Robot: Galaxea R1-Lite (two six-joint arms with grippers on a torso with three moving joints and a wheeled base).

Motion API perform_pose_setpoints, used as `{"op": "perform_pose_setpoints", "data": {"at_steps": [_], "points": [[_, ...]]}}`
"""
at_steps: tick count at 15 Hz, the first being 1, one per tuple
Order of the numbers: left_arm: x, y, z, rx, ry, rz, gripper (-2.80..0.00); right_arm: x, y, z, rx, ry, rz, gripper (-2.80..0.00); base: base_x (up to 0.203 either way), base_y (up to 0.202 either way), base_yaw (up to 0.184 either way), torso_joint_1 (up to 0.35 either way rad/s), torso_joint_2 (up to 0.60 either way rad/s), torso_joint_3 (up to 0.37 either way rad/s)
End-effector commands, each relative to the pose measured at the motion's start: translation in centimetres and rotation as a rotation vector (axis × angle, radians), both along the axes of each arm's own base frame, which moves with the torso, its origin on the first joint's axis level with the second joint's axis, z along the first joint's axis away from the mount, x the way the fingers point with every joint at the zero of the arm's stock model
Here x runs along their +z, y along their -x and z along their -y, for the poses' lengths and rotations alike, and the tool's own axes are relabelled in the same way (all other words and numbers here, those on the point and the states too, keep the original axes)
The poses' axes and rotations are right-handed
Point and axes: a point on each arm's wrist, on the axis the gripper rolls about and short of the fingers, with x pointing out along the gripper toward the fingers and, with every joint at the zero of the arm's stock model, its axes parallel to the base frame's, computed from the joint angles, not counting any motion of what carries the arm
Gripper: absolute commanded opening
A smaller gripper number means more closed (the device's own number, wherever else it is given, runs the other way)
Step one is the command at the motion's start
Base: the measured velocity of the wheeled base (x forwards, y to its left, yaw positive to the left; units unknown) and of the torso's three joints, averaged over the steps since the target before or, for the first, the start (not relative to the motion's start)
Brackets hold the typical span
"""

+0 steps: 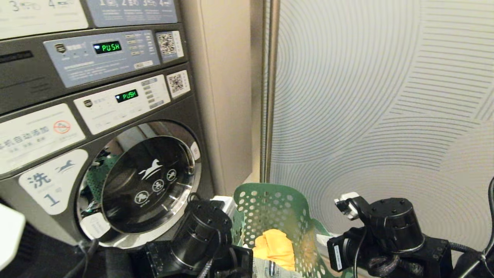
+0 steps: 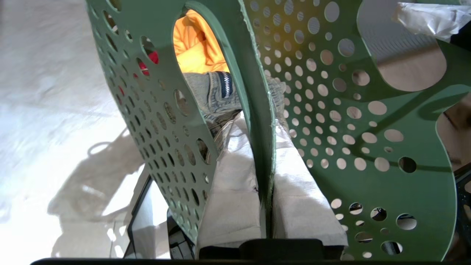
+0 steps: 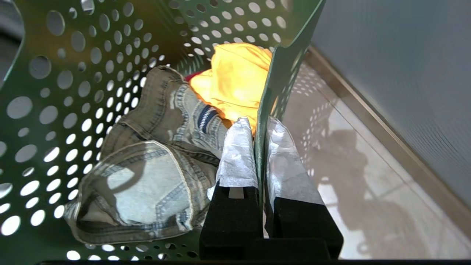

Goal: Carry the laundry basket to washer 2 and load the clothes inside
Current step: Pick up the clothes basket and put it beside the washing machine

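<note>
The dark green perforated laundry basket (image 1: 270, 208) hangs between my two arms, low in the head view, in front of the wall corner. My left gripper (image 2: 263, 127) is shut on one side wall of the laundry basket (image 2: 368, 176), one white-padded finger inside and one outside. My right gripper (image 3: 258, 121) is shut on the opposite wall of the basket (image 3: 73, 73) in the same way. The clothes lie inside: grey jeans (image 3: 154, 165), a yellow-orange cloth (image 3: 235, 77) and a sliver of red cloth (image 2: 152, 57). Washer 2 is out of view.
A dark grey front-load washer labelled 1 (image 1: 50, 185) stands at the left, its round glass door (image 1: 146, 177) shut, with another machine's panel stacked above. A beige pillar (image 1: 224, 96) and a ribbed patterned wall (image 1: 386, 96) rise behind the basket. Pale floor (image 3: 368, 184) lies below.
</note>
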Motion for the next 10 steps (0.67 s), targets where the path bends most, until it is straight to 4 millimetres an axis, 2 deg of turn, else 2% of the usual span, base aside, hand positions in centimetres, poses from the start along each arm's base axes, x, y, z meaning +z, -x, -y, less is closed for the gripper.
{"op": "perform_pose_setpoints", "data": {"at_steps": [1, 10], "points": [[0.06, 0.13, -0.04, 0.0, 0.004, 0.001, -2.8, -0.07, 0.19, 0.12, 0.0, -0.013, 0.019, -2.8, 0.0, -0.005, 0.183, 0.001, 0.01, 0.01], [0.0, 0.24, -0.03, -0.002, 0.001, 0.0, -2.8, -0.14, 0.35, 0.23, 0.0, -0.021, 0.034, -2.8, 0.001, -0.008, 0.175, 0.001, 0.0, 0.002]]}}
